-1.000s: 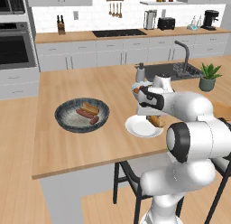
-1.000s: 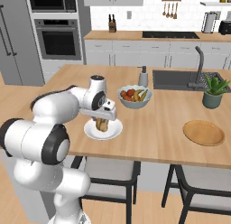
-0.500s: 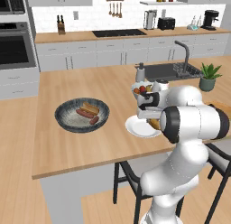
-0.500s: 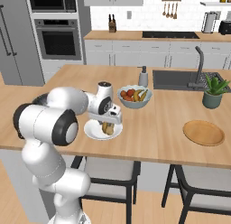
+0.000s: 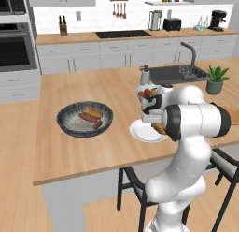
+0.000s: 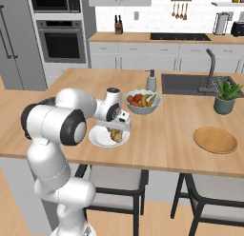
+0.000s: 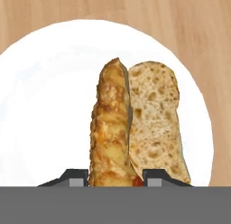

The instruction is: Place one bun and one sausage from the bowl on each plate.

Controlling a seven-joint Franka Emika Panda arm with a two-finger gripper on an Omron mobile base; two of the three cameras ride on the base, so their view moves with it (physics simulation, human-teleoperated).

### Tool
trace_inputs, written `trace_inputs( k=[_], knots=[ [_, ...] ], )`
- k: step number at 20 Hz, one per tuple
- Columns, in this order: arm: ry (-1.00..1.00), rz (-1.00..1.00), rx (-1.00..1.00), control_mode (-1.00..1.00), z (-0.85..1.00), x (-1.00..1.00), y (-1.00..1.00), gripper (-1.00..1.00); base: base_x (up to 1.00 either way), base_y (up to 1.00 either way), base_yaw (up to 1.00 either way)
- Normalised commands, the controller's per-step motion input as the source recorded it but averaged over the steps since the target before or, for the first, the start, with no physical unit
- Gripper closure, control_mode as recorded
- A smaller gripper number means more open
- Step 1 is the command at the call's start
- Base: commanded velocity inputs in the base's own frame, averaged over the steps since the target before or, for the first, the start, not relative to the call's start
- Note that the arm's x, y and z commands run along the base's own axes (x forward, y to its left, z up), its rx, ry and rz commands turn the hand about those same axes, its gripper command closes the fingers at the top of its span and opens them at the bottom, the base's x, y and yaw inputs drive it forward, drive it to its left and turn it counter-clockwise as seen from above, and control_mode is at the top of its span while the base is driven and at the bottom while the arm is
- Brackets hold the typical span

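Observation:
My gripper hangs low over the glossy white plate, shut on a split bun whose golden crust lies between the fingertips. The bun's pale cut half rests beside it on the plate. In the base views the gripper sits above the white plate at the island's near edge. To the left, the dark speckled bowl holds two sausages and a bun. The tan wooden plate lies bare at the right.
A pale-blue fruit bowl stands just behind the white plate, with a soap dispenser behind it. The sink and a potted plant are at the back right. Stools stand under the island's near edge.
The hand has sunk a little toward the white plate with the bun, and the arm's elbow has swung round above it.

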Motion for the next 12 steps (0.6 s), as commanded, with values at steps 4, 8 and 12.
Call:
trace_inputs(
  k=[4,8,12],
  knots=[
    [0.0,0.0,0.0,-1.0,-0.1,0.15,-0.02,1.0,0.0,0.0,0.0],
    [0.0,0.0,0.0,-1.0,-0.28,0.14,0.0,1.0,0.0,0.0,0.0],
    [0.0,0.0,0.0,-1.0,-0.08,0.03,0.0,-1.0,0.0,0.0,0.0]
  ],
)
